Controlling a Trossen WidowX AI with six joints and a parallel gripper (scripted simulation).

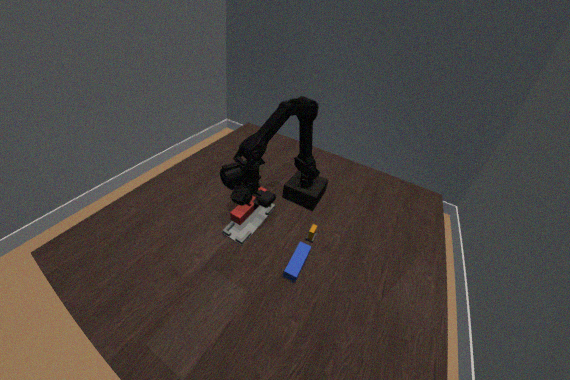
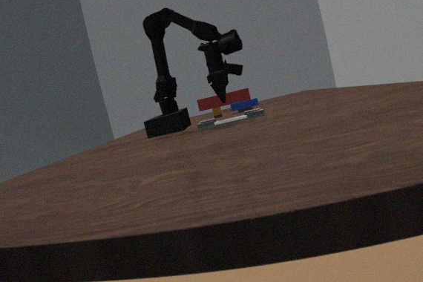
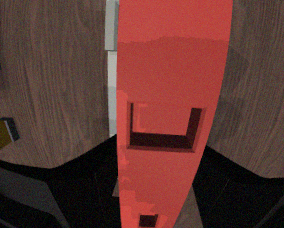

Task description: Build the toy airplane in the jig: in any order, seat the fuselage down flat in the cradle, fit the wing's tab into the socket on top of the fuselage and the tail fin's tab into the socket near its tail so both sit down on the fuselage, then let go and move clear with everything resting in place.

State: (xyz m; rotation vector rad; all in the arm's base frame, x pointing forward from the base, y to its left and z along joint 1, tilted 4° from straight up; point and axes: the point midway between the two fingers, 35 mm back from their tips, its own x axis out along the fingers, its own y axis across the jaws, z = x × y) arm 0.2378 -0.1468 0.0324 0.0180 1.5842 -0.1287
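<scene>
On the table, the arm rises from its base, bends sharply at the elbow and drops the wrist almost straight down over the jig, the gripper pointing at the table. Its fingers are clamped narrow across the fuselage, which hangs above the cradle, not yet down in it as far as the side view shows. From the wrist, the jig's pale edge peeks out along only one side of the fuselage, so the two look slightly offset. To seat it well, I would first shift sideways until the cradle is evenly covered, keep the long axis parallel to the jig, then lower straight and level so both ends land together, releasing only once it lies flat. The wing and fin lie on the table well apart from the jig, the fin just beyond the wing's end.
</scene>
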